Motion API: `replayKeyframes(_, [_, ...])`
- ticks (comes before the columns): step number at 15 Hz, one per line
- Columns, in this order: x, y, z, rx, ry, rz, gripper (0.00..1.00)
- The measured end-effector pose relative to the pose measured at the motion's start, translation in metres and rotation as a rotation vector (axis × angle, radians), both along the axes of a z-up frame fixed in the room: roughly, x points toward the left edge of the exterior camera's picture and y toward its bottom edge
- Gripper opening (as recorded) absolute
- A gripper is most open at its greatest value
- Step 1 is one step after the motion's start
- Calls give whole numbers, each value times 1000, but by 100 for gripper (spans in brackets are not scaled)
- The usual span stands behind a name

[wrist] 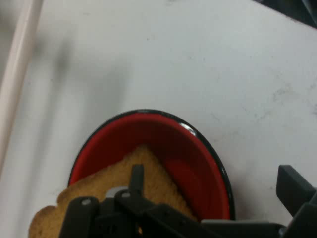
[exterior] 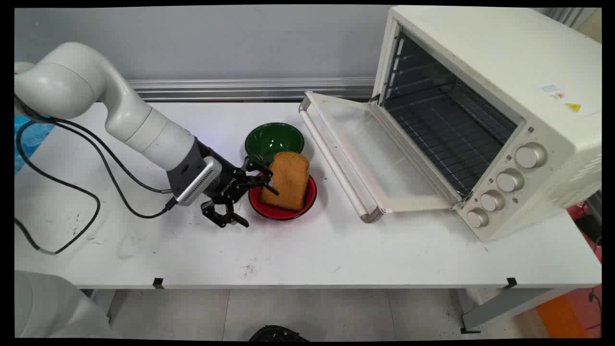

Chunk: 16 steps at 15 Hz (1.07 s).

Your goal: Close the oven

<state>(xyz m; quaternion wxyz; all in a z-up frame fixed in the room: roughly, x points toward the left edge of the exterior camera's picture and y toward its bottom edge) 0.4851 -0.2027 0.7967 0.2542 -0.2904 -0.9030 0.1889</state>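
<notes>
Gripper (exterior: 257,194) low at frame centre-left, fingers spread wide, one finger (wrist: 136,178) against bread slice, holding nothing. Toaster oven (exterior: 485,115) right, door (exterior: 365,149) dropped open, rack bare. Green bowl (exterior: 274,140) behind. Red bowl (exterior: 283,209) holds bread slice (exterior: 287,180) leaning over its rim, not lifted.

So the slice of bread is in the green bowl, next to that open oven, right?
Not quite: the bread is in the red bowl, not the green bowl, which sits behind it with nothing visible inside. The main view shows this, and the hand view confirms the bread in the red bowl. The oven is indeed open beside them.
</notes>
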Motion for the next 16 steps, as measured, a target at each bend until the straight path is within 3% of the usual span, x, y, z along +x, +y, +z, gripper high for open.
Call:
replayKeyframes(4, [2,4,15,26,2,30,100])
replayKeyframes(8, [6,10,42,85,4,109,100])
replayKeyframes(13, [17,8,85,212,14,294,100])
replayKeyframes(16, [26,-1,113,295,40,436,100])
